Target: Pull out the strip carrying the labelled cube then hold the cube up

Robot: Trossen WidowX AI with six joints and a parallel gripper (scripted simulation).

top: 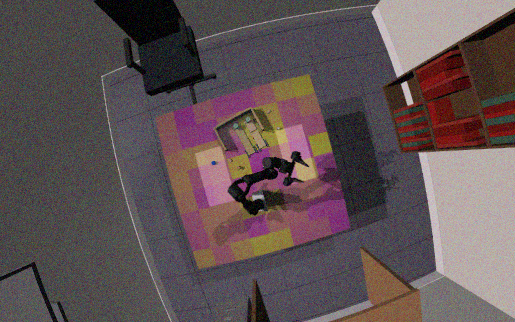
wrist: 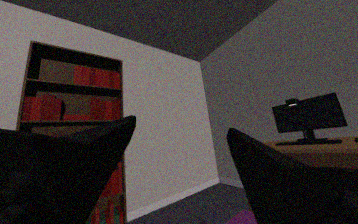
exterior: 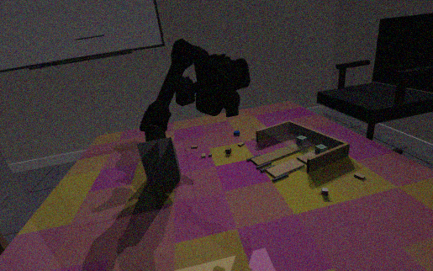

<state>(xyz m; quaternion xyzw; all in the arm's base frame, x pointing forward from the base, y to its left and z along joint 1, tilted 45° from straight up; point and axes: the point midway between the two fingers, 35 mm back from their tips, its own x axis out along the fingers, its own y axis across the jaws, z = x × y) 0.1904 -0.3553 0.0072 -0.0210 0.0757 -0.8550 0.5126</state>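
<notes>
Two pale wooden strips lie side by side, reaching out of the open side of a low walled box (top: 257, 120) (exterior: 332, 158). The strip on the blue ball's side (top: 246, 140) (exterior: 276, 156) looks unbroken. The other strip (top: 258, 142) (exterior: 285, 168) shows a gap, with a separate piece (exterior: 307, 157) behind it. One pale greenish cube (top: 236, 126) (exterior: 301, 140) is at the inner end of the unbroken-looking strip, another cube (top: 248, 120) (exterior: 321, 148) at that of the gapped one. Labels are too small to read. My gripper (top: 305, 173) (wrist: 182, 126) is open and empty, raised away from the box.
A small blue ball (top: 214, 163) (exterior: 236, 133) lies on the patchwork table top beyond the box's open side. Small loose bits, including a dark one (exterior: 228, 151), a pale one (exterior: 324, 191) and a flat one (exterior: 359, 177), lie around the box. Box walls stand on three sides.
</notes>
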